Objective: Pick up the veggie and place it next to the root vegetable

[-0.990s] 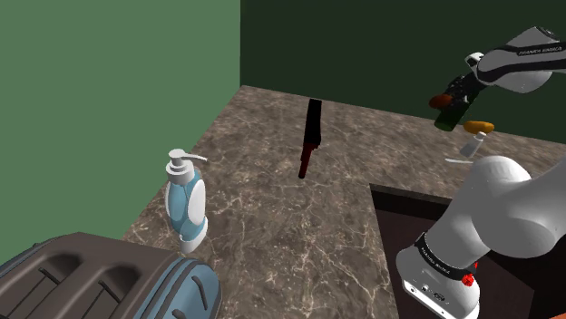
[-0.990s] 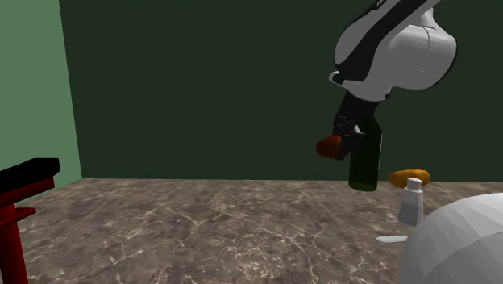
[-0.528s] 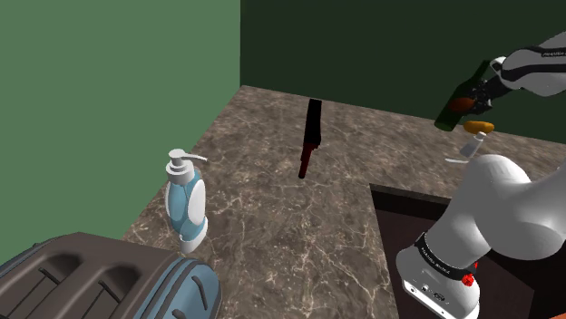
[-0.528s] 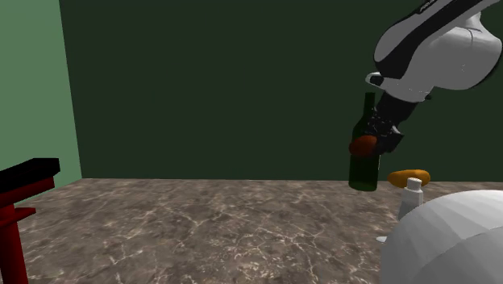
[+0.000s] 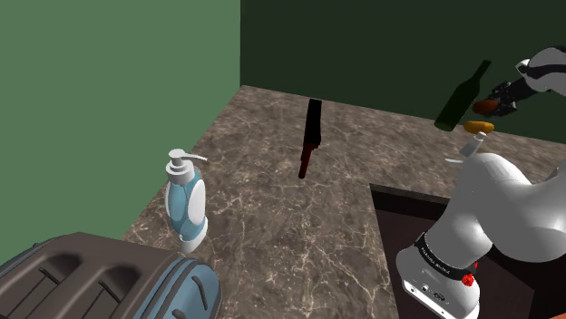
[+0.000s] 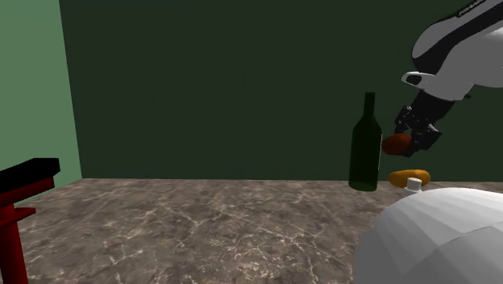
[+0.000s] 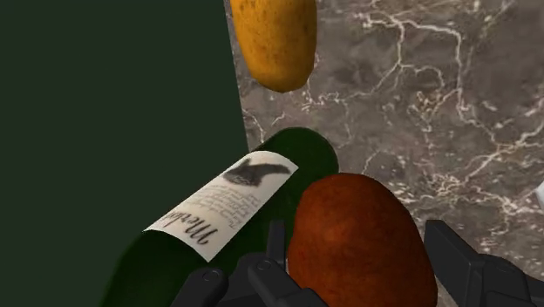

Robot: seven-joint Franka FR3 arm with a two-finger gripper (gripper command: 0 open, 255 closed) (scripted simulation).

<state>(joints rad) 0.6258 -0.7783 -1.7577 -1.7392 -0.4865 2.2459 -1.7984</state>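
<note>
A reddish-brown round veggie (image 7: pixel 357 244) sits clasped between the black fingers (image 7: pixel 471 262) of my gripper (image 7: pixel 359 272), which is shut on it. In the second exterior view the gripper (image 6: pixel 409 137) holds the veggie (image 6: pixel 396 144) in the air, to the right of the dark green bottle (image 6: pixel 364 145) and above the orange root vegetable (image 6: pixel 409 177). The root vegetable (image 5: pixel 479 126) lies on the marble counter (image 5: pixel 272 181) by the back wall, just below the gripper (image 5: pixel 494 101). Through the wrist camera, the root vegetable (image 7: pixel 279 39) lies beyond the labelled bottle (image 7: pixel 227 218).
A small white bottle (image 5: pixel 472 145) stands just in front of the root vegetable. A red and black object (image 5: pixel 311 136) stands mid-counter. A soap dispenser (image 5: pixel 186 201) and a toaster (image 5: pixel 91 281) occupy the near left. Green walls bound the counter at back and left.
The gripper has carried the veggie to the right in both exterior views, from in front of the bottle to past it, above the root vegetable. Nothing else moved.
</note>
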